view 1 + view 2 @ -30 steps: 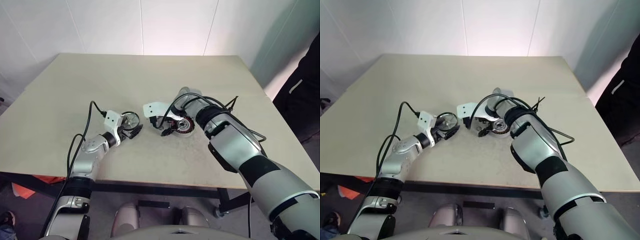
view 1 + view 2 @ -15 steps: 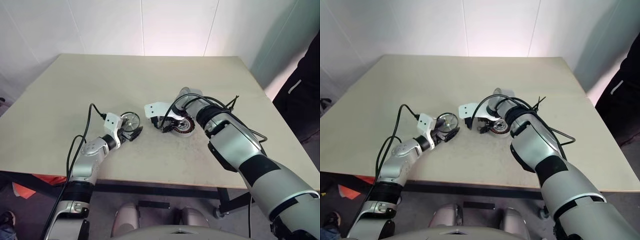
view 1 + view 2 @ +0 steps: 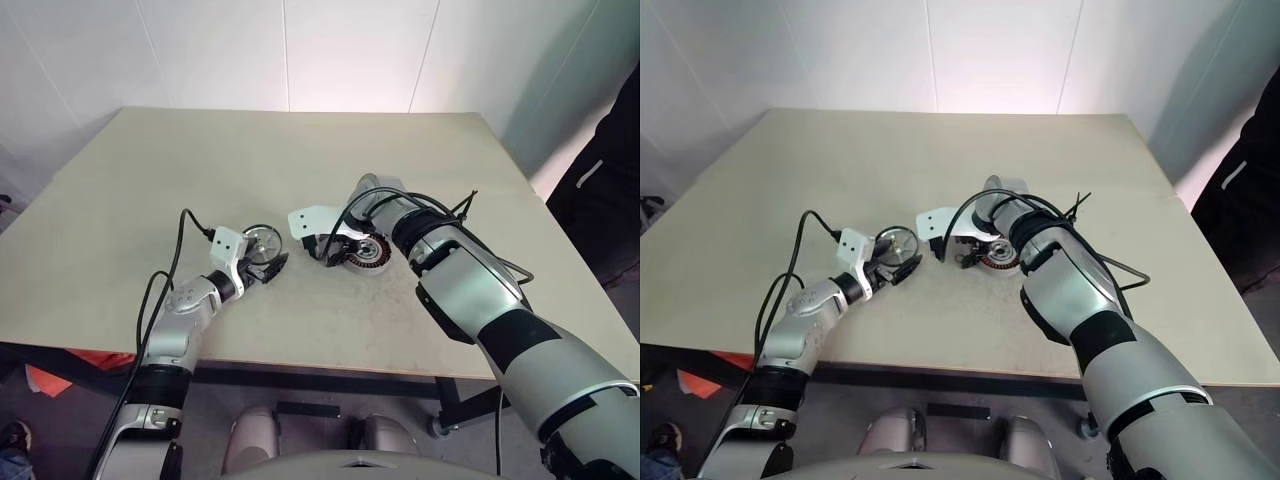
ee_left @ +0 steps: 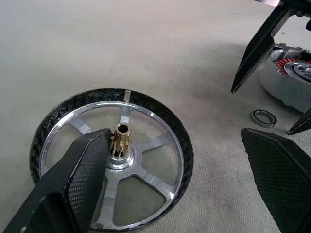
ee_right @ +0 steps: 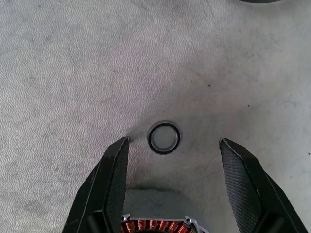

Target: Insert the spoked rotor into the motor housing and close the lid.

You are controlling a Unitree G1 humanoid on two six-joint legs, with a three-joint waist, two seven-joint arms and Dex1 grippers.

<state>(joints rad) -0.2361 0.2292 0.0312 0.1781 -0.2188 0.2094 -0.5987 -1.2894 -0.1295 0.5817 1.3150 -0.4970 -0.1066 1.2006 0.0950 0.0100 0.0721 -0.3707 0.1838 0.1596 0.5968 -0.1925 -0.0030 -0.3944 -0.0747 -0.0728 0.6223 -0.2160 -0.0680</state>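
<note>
The spoked rotor (image 4: 112, 160), a black-rimmed wheel with silver spokes and a brass hub, lies flat on the table left of centre (image 3: 264, 240). My left gripper (image 4: 175, 133) is open and low over it, one finger above the hub and the other off the rim. To the right sits the motor housing (image 3: 368, 252), a grey puck with copper windings (image 5: 160, 216). My right gripper (image 5: 173, 141) points steeply down at the housing's left edge, open, with its fingers (image 5: 112, 179) on either side of that edge. The lid is out of view.
A tiny metal washer ring (image 5: 164, 138) lies on the table just left of the housing, between my right fingertips (image 4: 264, 117). The beige table (image 3: 300, 150) stretches away bare behind both parts. A person in dark clothes (image 3: 610, 170) stands at the far right.
My right gripper's fingers have drawn a little closer together at the housing's edge. The left gripper, rotor and housing stay where they were.
</note>
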